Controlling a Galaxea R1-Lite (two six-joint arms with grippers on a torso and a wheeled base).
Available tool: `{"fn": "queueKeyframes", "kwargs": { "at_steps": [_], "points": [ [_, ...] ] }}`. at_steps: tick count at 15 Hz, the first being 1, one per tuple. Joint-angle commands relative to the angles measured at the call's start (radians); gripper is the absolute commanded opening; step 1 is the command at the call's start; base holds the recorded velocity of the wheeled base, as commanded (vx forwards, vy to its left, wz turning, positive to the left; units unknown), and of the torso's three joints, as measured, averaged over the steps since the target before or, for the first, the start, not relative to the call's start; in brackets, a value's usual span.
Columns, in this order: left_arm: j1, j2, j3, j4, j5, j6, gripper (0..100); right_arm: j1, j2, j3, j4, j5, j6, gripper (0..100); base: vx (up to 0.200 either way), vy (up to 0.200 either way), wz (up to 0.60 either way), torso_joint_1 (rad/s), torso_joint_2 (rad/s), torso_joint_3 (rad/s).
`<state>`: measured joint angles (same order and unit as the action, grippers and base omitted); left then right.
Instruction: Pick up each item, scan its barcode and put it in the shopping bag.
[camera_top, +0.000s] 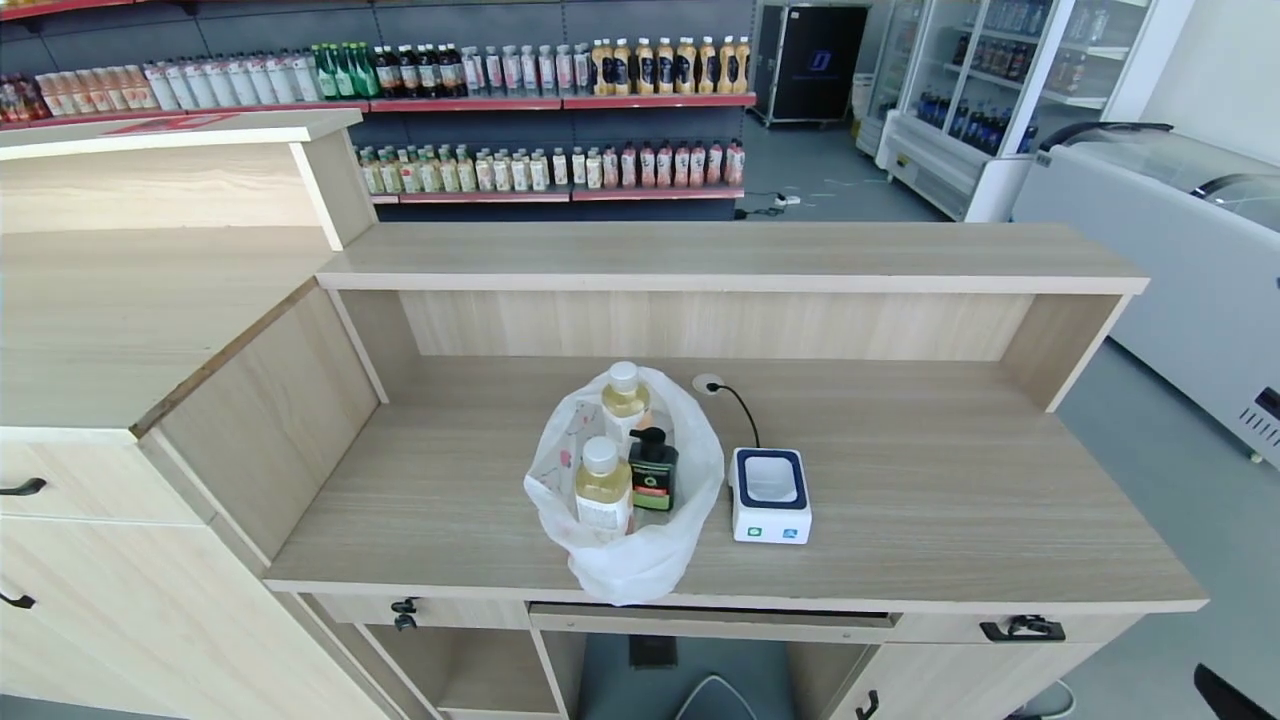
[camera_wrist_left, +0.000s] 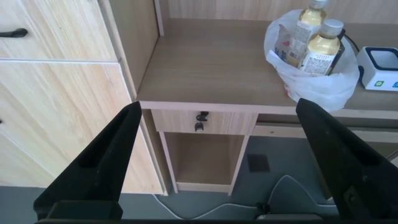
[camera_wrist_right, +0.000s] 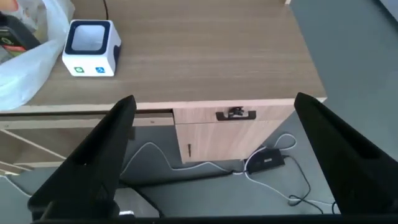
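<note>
The shopping bag (camera_top: 640, 560), white and translucent, sits on the desk (camera_top: 950, 500) near its front edge, left of centre, with its mouth open upward. Three things stand upright in it, long axes vertical and caps up. A pale-yellow bottle (camera_top: 603, 490) with a white cap is at the front. A second bottle of the same kind (camera_top: 625, 400) stands behind it, toward the desk's back panel. A dark pump bottle (camera_top: 653, 475) is just to the right of the front one, its nozzle pointing left.

Just beside the bag on the right lies the white scanner (camera_top: 770, 495), its dark-rimmed window facing up. A black cable (camera_top: 745, 415) runs from it back to a round port in the desk top.

The left pincer (camera_wrist_left: 217, 107) hangs out in front of the desk's left end, higher than the desk top and well apart from the bag. Its two dark fingers (camera_wrist_left: 99, 162) are spread wide.

The right pincer (camera_wrist_right: 214, 98) hangs in front of the desk's right end, likewise above the top and well apart from the scanner, also spread wide.
</note>
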<state>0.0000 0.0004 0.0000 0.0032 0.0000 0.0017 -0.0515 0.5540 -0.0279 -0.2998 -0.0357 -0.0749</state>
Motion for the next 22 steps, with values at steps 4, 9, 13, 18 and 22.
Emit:
{"fn": "queueKeyframes", "kwargs": {
  "at_steps": [4, 9, 13, 18, 22],
  "points": [
    [0.000, 0.000, 0.000, 0.000, 0.000, 0.000, 100, 0.076, -0.445, 0.026, 0.307, 0.016, 0.061, 100, 0.000, 0.000, 0.00, 0.000, 0.00, 0.000],
    [0.000, 0.000, 0.000, 0.000, 0.000, 0.000, 100, 0.062, -0.551, 0.025, 0.311, 0.016, 0.090, 100, 0.000, 0.000, 0.00, 0.000, 0.00, 0.000],
    [0.000, 0.000, 0.000, 0.000, 0.000, 0.000, 100, 0.059, -0.553, 0.025, 0.311, 0.016, 0.103, 100, 0.000, 0.000, 0.00, 0.000, 0.00, 0.000],
    [0.000, 0.000, 0.000, 0.000, 0.000, 0.000, 100, 0.059, -0.553, 0.025, 0.311, 0.016, 0.103, 100, 0.000, 0.000, 0.00, 0.000, 0.00, 0.000],
    [0.000, 0.000, 0.000, 0.000, 0.000, 0.000, 100, 0.059, -0.553, 0.025, 0.311, 0.016, 0.099, 100, 0.000, 0.000, 0.00, 0.000, 0.00, 0.000]
  ]
}}
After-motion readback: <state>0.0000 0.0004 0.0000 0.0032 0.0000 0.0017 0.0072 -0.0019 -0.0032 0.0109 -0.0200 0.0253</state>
